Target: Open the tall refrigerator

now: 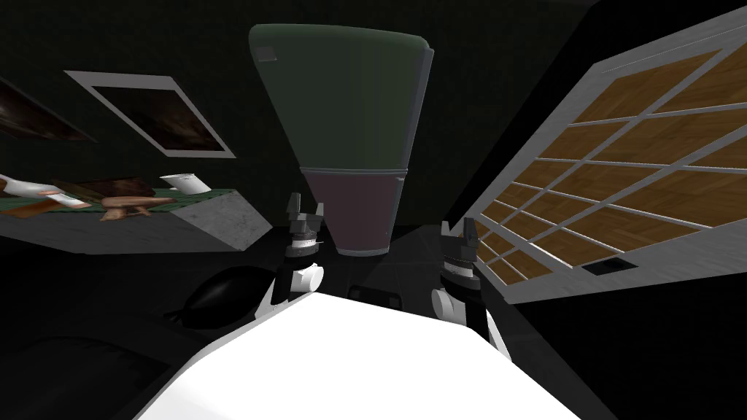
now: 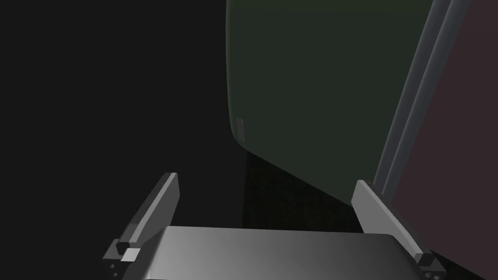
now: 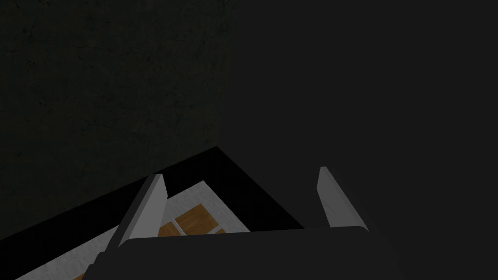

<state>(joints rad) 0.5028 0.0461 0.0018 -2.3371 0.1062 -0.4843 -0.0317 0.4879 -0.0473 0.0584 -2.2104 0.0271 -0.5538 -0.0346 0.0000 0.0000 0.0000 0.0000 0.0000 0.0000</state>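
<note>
The left gripper [image 1: 305, 210] has its two fingers spread wide, with nothing between them and nothing touching them. The tall refrigerator [image 1: 349, 117] stands ahead of it, clear of the fingertips. In the left wrist view a dark green door panel [image 2: 316, 87] rises beyond the fingers. A grey strip [image 2: 413, 97] runs past one fingertip and parts the green panel from a dull reddish one [image 2: 462, 121]. A small grey tab [image 2: 239, 129] sits near the green panel's rounded corner.

The right gripper [image 1: 467, 232] is also spread and empty. Beyond its fingers [image 3: 148, 204] lie a dark wall and part of a grey-framed lattice with wood-brown panes [image 3: 194, 218], which lies on that gripper's outer side in the head view. Seen from the head, the refrigerator lies ahead of both grippers, nearer the left one.
</note>
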